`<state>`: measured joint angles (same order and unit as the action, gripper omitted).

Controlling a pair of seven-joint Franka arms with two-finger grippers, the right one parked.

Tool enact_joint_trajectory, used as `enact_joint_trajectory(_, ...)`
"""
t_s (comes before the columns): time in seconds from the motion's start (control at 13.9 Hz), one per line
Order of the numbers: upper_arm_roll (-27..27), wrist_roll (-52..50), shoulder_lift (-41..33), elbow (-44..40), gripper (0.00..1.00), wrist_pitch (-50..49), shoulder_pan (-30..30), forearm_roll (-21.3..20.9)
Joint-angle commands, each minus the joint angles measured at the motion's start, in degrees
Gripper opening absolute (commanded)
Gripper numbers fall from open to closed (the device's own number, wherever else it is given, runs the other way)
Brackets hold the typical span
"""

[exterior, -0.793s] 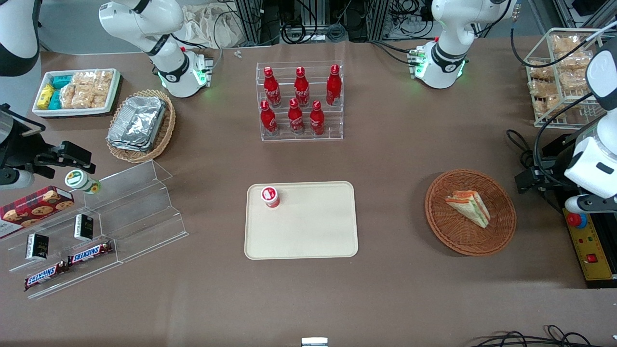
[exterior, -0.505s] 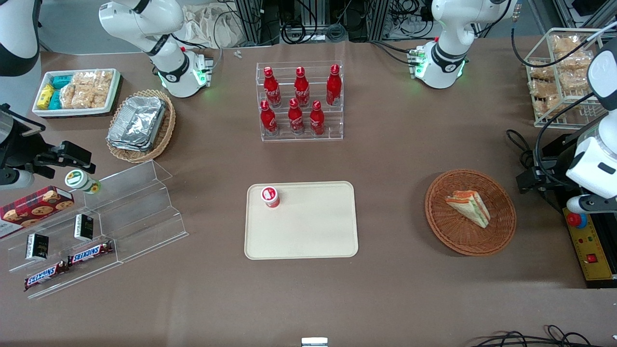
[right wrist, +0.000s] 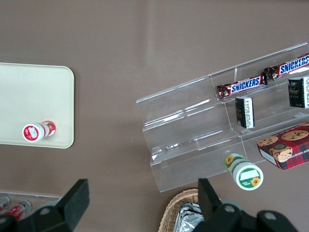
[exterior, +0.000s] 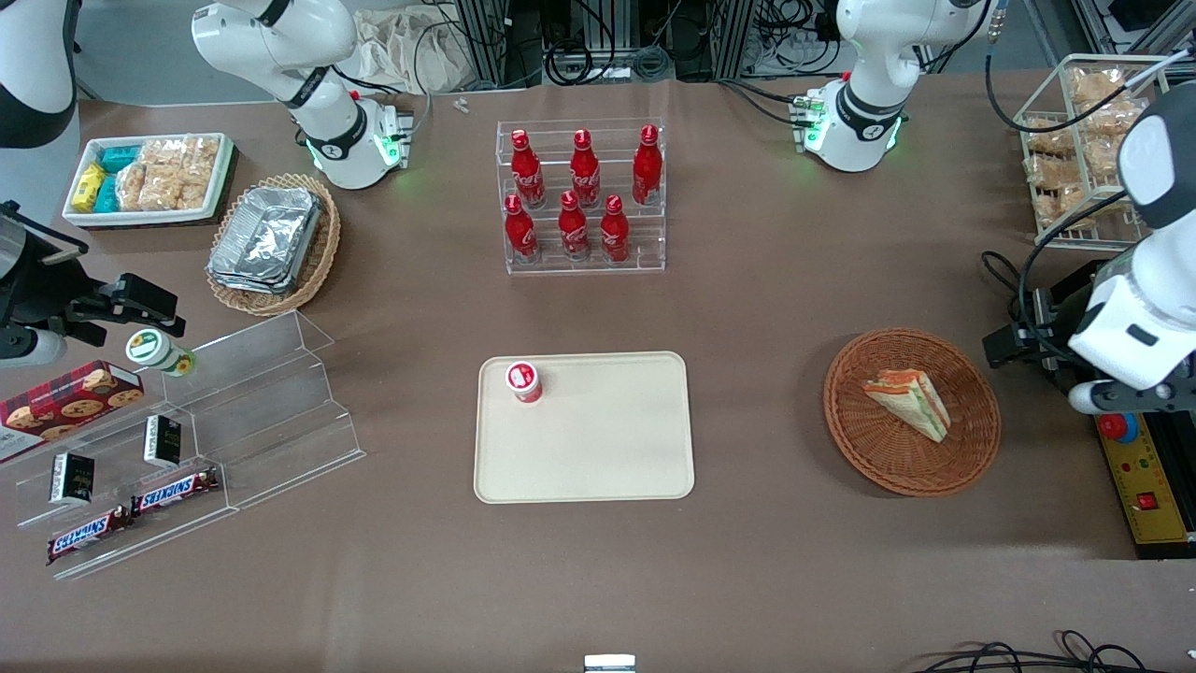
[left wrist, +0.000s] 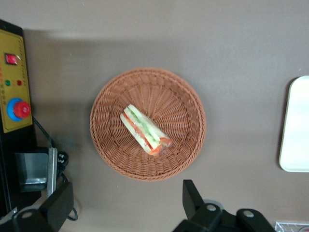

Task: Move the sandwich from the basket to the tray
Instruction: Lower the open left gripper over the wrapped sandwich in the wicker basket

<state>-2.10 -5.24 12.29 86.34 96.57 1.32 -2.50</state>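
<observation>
The sandwich (exterior: 908, 402) (left wrist: 145, 129), a white-bread wedge with orange-red and green filling, lies in the round brown wicker basket (exterior: 846, 439) (left wrist: 183, 96) toward the working arm's end of the table. The cream tray (exterior: 598, 449) (left wrist: 297, 125) sits mid-table beside the basket. My left gripper (exterior: 1011, 344) (left wrist: 126, 205) hovers high beside the basket's rim, between the basket and the control box. It is open wide, with only bare tabletop between its black fingers (left wrist: 193, 195).
A small red-capped bottle (exterior: 524, 381) stands on the tray near one corner. A yellow control box with a red button (exterior: 1145, 467) (left wrist: 14, 101) lies next to the basket. A rack of red bottles (exterior: 579, 196) stands farther from the front camera than the tray.
The left arm has shifted a little toward the basket; the sandwich, basket and tray have not moved.
</observation>
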Motion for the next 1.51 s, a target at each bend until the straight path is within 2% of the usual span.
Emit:
enact_joint_trajectory(0.0, 0.34, -1.09, -0.86, 5.04, 1.00, 2.28, 0.52, 0.30)
enact_joint_trajectory(0.58, 0.43, -12.41, -0.86, 21.31, 1.00, 20.56, 0.44, 0.30)
enact_joint_trajectory(0.86, 0.34, -22.44, 2.21, 22.64, 1.00, 22.43, 0.17, 0.74)
enact_joint_trajectory(1.08, 0.43, -28.14, 4.49, 25.09, 0.99, 27.85, -0.09, 0.74)
enact_joint_trajectory(1.44, 0.43, -29.92, 7.65, 27.83, 1.00, 34.81, -1.06, 0.65)
